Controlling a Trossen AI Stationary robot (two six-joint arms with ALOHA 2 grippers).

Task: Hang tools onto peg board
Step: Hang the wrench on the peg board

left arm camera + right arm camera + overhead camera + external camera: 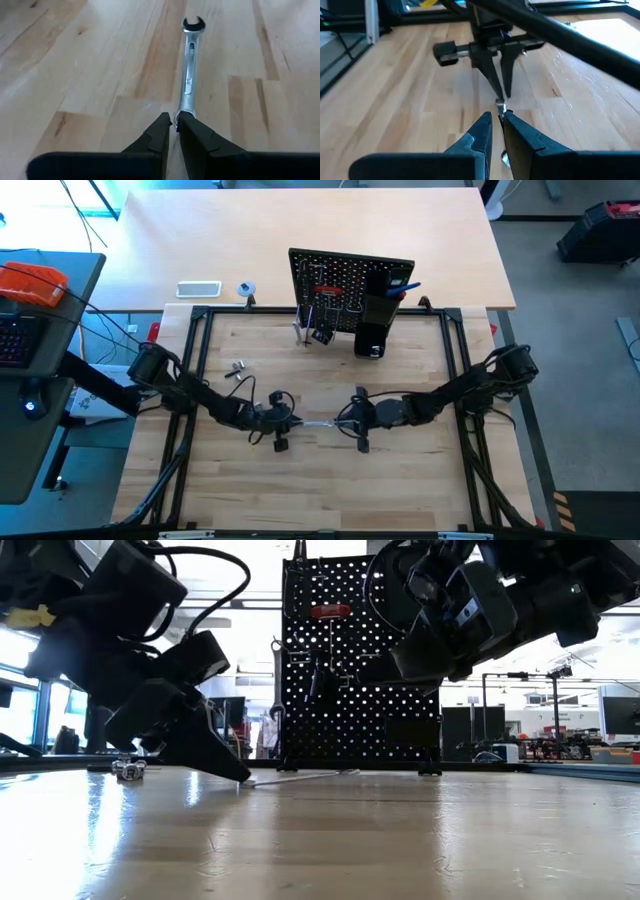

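A silver wrench [318, 423] lies on the wooden table between my two arms, its open-jawed end [193, 23] pointing away from my left gripper. My left gripper [293, 421] is shut on the wrench's other end, its tips down at the table [245, 778]. My right gripper [496, 119] hangs above the wrench, facing the left one. Its fingers are shut to a thin slit and hold nothing. The peg board [350, 280] stands upright at the table's far side. A red-handled screwdriver [330, 611], a blue hex key [405, 287] and other tools hang on it. My left gripper pinches the wrench's near end [178, 116] between its two fingertips. The fingers slant down from the table's left side and lie along the wrench. The wrench's shaft and open end [193, 23] rest flat on the table.
A small metal tool [237, 367] lies on the table left of the board. A tall black box holder [375, 325] is fixed to the board's right part. A white item [198, 288] and a tape roll [246, 288] sit on the far table. Black frame rails [200, 360] border the work surface.
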